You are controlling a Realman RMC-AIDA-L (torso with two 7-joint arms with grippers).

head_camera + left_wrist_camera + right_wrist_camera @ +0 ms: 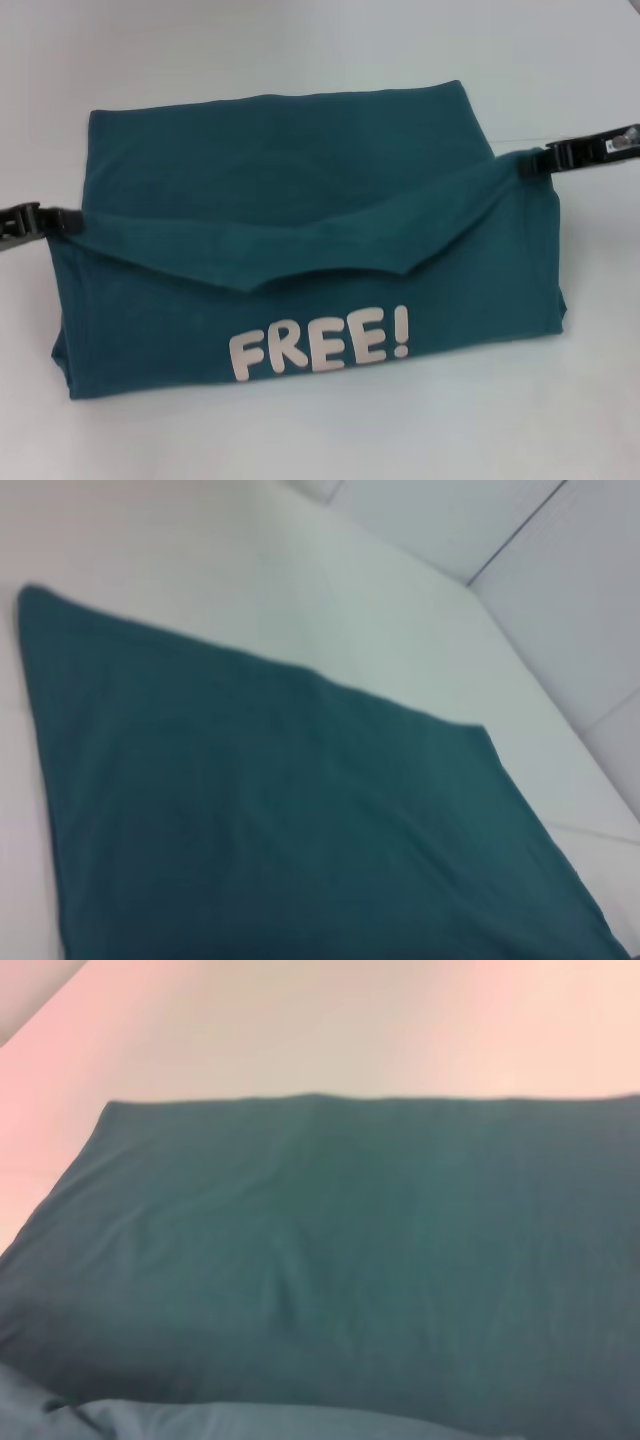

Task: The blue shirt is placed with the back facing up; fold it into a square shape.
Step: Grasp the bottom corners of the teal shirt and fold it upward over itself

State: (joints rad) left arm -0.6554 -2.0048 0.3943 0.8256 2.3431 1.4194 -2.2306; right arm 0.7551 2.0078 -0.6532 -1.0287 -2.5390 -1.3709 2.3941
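The blue shirt [300, 230] lies on the white table, its near part lifted and hanging so the white "FREE!" print [320, 345] faces me. My left gripper [68, 222] is shut on the raised fold's left corner. On the right, my right gripper [528, 164] is shut on the other corner, a little higher. The held edge sags in a V between them. The far part of the shirt [280, 820] lies flat, as the left wrist view shows. In the right wrist view flat teal cloth [380, 1240] fills the picture, with a lifted fold at the near edge.
White table surface [320, 50] surrounds the shirt on all sides. A table edge and seam lines [520, 540] show beyond the shirt in the left wrist view.
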